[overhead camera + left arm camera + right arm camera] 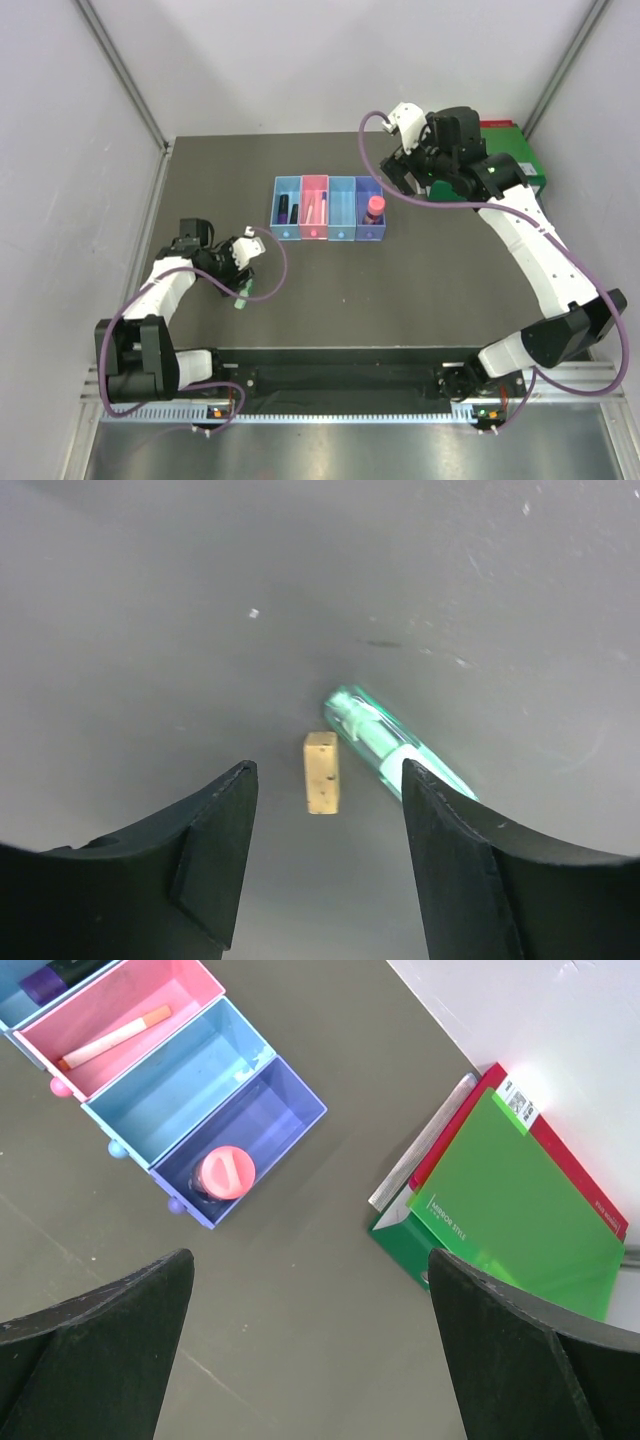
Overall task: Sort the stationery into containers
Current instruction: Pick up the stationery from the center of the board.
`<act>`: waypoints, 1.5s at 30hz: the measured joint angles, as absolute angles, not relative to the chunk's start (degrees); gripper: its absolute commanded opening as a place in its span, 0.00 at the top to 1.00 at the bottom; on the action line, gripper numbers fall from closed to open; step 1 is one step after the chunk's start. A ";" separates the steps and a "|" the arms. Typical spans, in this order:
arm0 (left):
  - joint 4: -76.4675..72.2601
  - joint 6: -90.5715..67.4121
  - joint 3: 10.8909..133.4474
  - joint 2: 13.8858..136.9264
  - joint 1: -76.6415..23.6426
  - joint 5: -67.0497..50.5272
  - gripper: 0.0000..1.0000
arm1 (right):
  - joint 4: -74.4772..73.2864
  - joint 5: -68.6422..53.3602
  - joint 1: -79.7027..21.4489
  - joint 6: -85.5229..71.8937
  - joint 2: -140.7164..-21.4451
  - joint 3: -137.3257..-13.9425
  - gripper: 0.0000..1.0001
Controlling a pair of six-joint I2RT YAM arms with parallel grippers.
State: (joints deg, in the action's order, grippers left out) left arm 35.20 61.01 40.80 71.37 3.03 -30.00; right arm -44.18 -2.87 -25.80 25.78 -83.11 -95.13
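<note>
The containers (328, 208) are a joined row of four boxes: light blue, pink, light blue, purple-blue. A small bottle with a pink cap (374, 207) stands in the purple-blue box (250, 1130) and shows in the right wrist view (223, 1172). A thin white pen (112, 1038) lies in the pink box, and a dark pen (284, 210) in the leftmost blue box. A green highlighter (385, 742) lies on the table, its near end hidden behind my left gripper's right finger. My left gripper (328, 770) is open just above it (243, 284). My right gripper (310, 1260) is open and empty, high up right of the boxes (402, 172).
A small tan block (321, 772) lies beside the green highlighter, between my left fingers. A large green binder (520, 1200) on a red folder lies at the back right corner (515, 150). Grey walls enclose the table on three sides.
</note>
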 measured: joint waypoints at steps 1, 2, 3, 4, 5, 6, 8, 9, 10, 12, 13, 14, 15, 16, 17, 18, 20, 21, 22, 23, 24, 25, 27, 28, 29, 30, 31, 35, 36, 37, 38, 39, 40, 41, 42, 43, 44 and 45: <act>35.38 61.52 40.47 71.40 3.05 -29.98 0.36 | -44.14 -2.85 -25.80 25.71 -83.09 -95.13 0.00; 35.59 61.95 40.25 71.40 3.05 -29.91 0.36 | -44.14 -2.85 -25.82 25.71 -83.09 -95.13 0.00; 35.70 62.37 40.07 71.40 3.05 -29.76 0.37 | -44.14 -2.83 -25.80 25.69 -83.09 -95.13 0.00; 35.70 62.74 39.94 71.40 3.05 -29.61 0.37 | -44.16 -2.83 -25.80 25.69 -83.09 -95.13 0.00; 35.68 63.00 39.86 71.42 3.07 -29.47 0.38 | -44.16 -2.81 -25.80 25.69 -83.09 -95.13 0.00; 35.66 63.29 39.79 71.53 3.14 -29.28 0.39 | -44.16 -2.83 -25.80 25.67 -83.09 -95.13 0.00; 35.57 63.64 39.70 71.90 3.31 -28.97 0.42 | -44.14 -2.83 -25.80 25.65 -83.09 -95.13 0.00; 35.51 63.86 39.70 72.25 3.38 -28.80 0.43 | -44.16 -2.81 -25.80 25.63 -83.09 -95.13 0.00; 35.38 64.07 39.70 72.62 3.42 -28.62 0.44 | -44.16 -2.83 -25.80 25.61 -83.09 -95.13 0.00; 34.96 64.77 39.70 73.71 3.55 -28.18 0.46 | -44.16 -2.83 -25.80 25.43 -83.09 -95.13 0.00; 34.81 64.95 39.70 74.22 3.62 -27.92 0.46 | -44.16 -2.81 -25.80 25.41 -83.09 -95.11 0.00; 34.65 65.32 39.70 74.78 3.73 -27.62 0.48 | -44.16 -2.83 -25.80 25.41 -83.09 -95.11 0.00; 34.57 65.67 39.70 75.31 3.86 -27.49 0.48 | -44.10 -2.83 -25.80 25.39 -83.05 -94.98 0.00; 34.50 66.11 39.68 75.81 3.99 -27.31 0.50 | -44.21 -2.83 -25.82 25.39 -82.96 -94.85 0.01; 34.46 66.43 39.68 76.27 4.08 -27.11 0.51 | -44.27 -2.83 -25.80 25.41 -82.87 -94.74 0.01; 34.39 66.70 39.66 76.58 4.16 -26.94 0.54 | -44.23 -2.83 -25.82 25.39 -82.78 -94.54 0.00; 34.13 67.33 39.51 76.88 4.25 -26.55 0.58 | -44.31 -2.87 -25.82 25.36 -82.74 -94.50 0.00; 34.00 67.64 39.35 77.01 4.25 -26.41 0.67 | -44.29 -2.87 -25.80 25.32 -82.74 -94.48 0.00; 33.82 67.81 39.16 77.17 4.27 -26.26 0.73 | -44.29 -2.87 -25.80 25.32 -82.72 -94.48 0.00; 33.67 68.05 38.94 77.43 4.27 -26.17 0.87 | -44.29 -2.87 -25.80 25.30 -82.70 -94.48 0.00; 33.47 68.18 38.72 77.69 4.29 -26.06 0.96 | -44.29 -2.87 -25.82 25.28 -82.65 -94.48 0.00; 33.41 68.47 38.61 77.95 4.32 -26.00 1.00 | -44.29 -2.90 -25.80 25.28 -82.63 -94.48 0.00; 33.36 68.34 38.59 78.04 4.40 -26.24 1.00 | -44.29 -2.92 -25.80 25.26 -82.61 -94.48 0.01; 33.34 68.23 38.59 78.04 4.43 -26.30 1.00 | -44.29 -2.92 -25.80 25.26 -82.59 -94.48 0.00; 33.34 68.10 38.59 78.04 4.45 -26.33 1.00 | -44.29 -2.92 -25.80 25.26 -82.59 -94.48 0.00; 33.34 68.01 38.59 78.02 4.47 -26.35 1.00 | -44.29 -2.92 -25.80 25.26 -82.59 -94.48 0.00; 33.34 67.88 38.61 78.02 4.47 -26.37 1.00 | -44.29 -2.94 -25.82 25.26 -82.59 -94.48 0.01; 34.17 67.11 39.29 77.73 4.47 -26.33 1.00 | -44.25 -2.83 -25.80 25.26 -82.54 -94.41 0.00; 35.09 66.52 40.16 77.62 4.47 -26.46 1.00 | -43.99 -2.76 -25.80 25.26 -82.43 -94.11 0.00; 35.70 65.76 41.34 77.25 4.47 -26.83 1.00 | -44.03 -2.66 -25.80 25.23 -82.35 -93.76 0.00; 36.45 64.82 42.87 76.62 4.47 -27.31 1.00 | -43.97 -2.59 -25.80 25.21 -82.24 -93.36 0.00; 37.01 63.94 44.95 75.77 4.47 -27.88 1.00 | -43.90 -2.59 -25.80 25.15 -82.08 -92.82 0.00; 37.19 63.20 46.59 74.94 4.47 -28.47 1.00 | -43.90 -2.66 -25.80 24.84 -81.93 -92.12 0.00; 37.32 62.02 49.10 73.73 4.47 -29.82 1.00 | -43.97 -2.68 -25.80 24.67 -81.87 -91.48 0.00; 37.12 61.21 50.83 72.66 4.47 -30.85 1.00 | -44.12 -2.87 -25.82 24.38 -81.87 -91.15 0.00; 36.80 59.96 52.73 71.33 4.43 -32.27 1.00 | -44.18 -3.31 -25.80 24.08 -81.87 -90.87 0.00; 36.32 58.89 54.39 69.97 4.27 -33.50 1.00 | -44.31 -3.88 -25.80 23.75 -81.87 -90.74 0.00; 35.51 57.32 55.96 68.20 3.79 -34.59 1.00 | -44.34 -4.69 -25.80 23.46 -81.87 -90.74 0.00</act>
